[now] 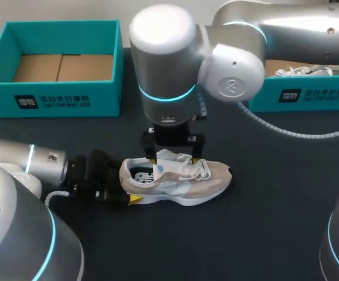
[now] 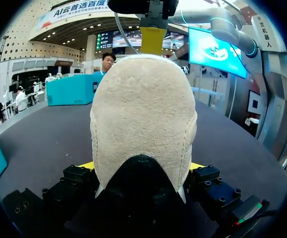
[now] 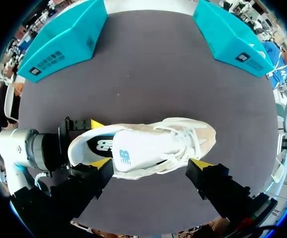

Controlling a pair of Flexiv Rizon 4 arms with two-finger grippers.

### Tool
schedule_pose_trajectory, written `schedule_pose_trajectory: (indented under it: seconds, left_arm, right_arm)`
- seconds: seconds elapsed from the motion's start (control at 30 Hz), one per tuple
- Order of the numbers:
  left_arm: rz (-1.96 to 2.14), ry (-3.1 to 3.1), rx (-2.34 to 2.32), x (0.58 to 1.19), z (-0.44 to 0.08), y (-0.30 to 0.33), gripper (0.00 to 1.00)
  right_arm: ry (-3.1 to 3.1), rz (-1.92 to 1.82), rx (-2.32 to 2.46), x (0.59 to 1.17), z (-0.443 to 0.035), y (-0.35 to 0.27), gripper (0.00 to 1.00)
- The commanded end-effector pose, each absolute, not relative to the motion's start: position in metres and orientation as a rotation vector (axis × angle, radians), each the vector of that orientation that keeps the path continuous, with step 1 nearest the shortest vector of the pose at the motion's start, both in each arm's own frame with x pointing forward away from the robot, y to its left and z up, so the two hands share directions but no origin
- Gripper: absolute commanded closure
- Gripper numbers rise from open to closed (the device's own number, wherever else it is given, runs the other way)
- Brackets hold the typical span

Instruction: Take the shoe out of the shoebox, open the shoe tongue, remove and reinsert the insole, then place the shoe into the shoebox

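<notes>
Left gripper (image 2: pixel 141 168) fingers were clamped on the heel of the shoe (image 1: pixel 181 181) from both sides. Right gripper (image 3: pixel 150 163) fingers were spread wide over the raised tongue (image 3: pixel 138 148), nothing gripped. The shoe was stood upright on the dark table (image 1: pixel 263 222), well apart from the teal shoebox (image 1: pixel 58 96) at back left.

Dark table (image 1: pixel 274 234) being occupied by beige shoe (image 1: pixel 181 181), seemingly resting on sole; teal left shoebox (image 1: pixel 58 96), right shoebox (image 1: pixel 310 96) sitting at far edge.
</notes>
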State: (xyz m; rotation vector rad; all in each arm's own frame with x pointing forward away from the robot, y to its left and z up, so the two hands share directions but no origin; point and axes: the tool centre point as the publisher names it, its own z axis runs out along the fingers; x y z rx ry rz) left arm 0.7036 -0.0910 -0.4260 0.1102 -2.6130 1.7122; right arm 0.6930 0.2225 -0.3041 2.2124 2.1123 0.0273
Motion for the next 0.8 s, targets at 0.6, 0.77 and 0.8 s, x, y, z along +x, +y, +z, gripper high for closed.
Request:
schedule_pose_trajectory:
  seconds: [0.6,0.77,0.8]
  left_arm:
    - [1.711,-2.613,0.111,0.701,-0.432,-0.095,1.00]
    - [1.711,-2.613,0.111,0.701,-0.432,-0.095,1.00]
    - [1.711,-2.613,0.111,0.701,-0.432,-0.095,1.00]
  right_arm:
    - [1.503,-0.250,2.298,0.688,-0.343,0.260,0.00]
    - [1.383,-0.296,2.294,0.688,-0.347,0.252,0.00]
    - [1.368,-0.289,2.303,0.688,-0.348,0.251,0.00]
